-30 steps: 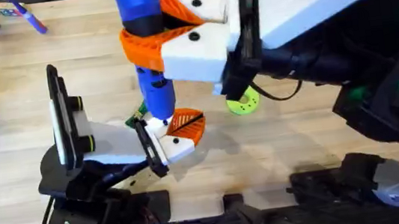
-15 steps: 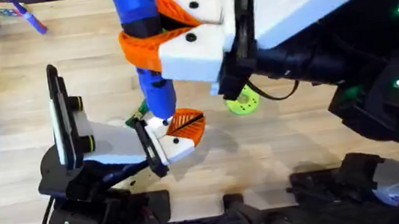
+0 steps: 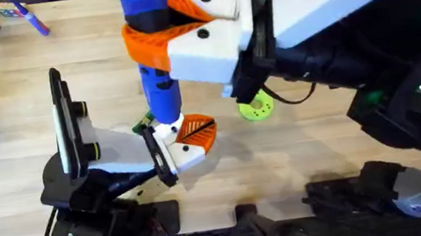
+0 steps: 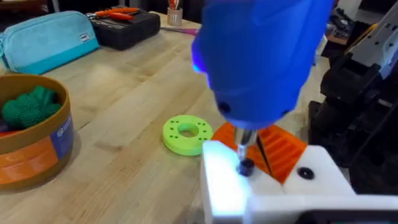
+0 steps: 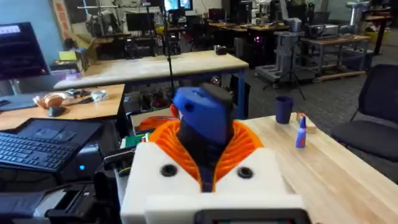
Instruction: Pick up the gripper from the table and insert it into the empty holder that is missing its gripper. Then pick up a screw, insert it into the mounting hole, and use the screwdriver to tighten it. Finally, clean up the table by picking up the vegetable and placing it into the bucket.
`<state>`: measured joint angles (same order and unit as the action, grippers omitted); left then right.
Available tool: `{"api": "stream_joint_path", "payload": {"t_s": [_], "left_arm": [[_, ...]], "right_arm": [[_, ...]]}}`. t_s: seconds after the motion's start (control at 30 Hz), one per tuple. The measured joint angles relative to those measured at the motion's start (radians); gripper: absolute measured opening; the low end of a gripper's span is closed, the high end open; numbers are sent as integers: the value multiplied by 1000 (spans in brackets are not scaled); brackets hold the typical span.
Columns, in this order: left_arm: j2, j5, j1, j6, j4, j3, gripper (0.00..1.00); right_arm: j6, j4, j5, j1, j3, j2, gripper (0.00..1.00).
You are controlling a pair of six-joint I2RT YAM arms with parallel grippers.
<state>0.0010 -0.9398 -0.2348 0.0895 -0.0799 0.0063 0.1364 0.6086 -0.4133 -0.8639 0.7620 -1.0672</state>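
Overhead: right gripper (image 3: 154, 30) fingers clamp screwdriver (image 3: 156, 68) upright — left gripper's (image 3: 185, 137) state unclear.

No readable text anywhere. Bucket (image 4: 34, 146) has a blue label patch with pale marks, too blurred to read. Teal pouch (image 4: 50, 38) carries a small white tag, illegible. In the right wrist view, the monitor (image 5: 22, 53) shows a dark screen with indistinct content, and the red strip (image 5: 61, 18) behind it has marks I can't make out.
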Motion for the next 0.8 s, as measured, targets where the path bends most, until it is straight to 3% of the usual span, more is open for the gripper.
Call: {"api": "stream_joint_path", "payload": {"t_s": [0.8], "left_arm": [[0,0,0,0,0,0,17]], "right_arm": [[13,-52,1,0,0,11,63]]}}
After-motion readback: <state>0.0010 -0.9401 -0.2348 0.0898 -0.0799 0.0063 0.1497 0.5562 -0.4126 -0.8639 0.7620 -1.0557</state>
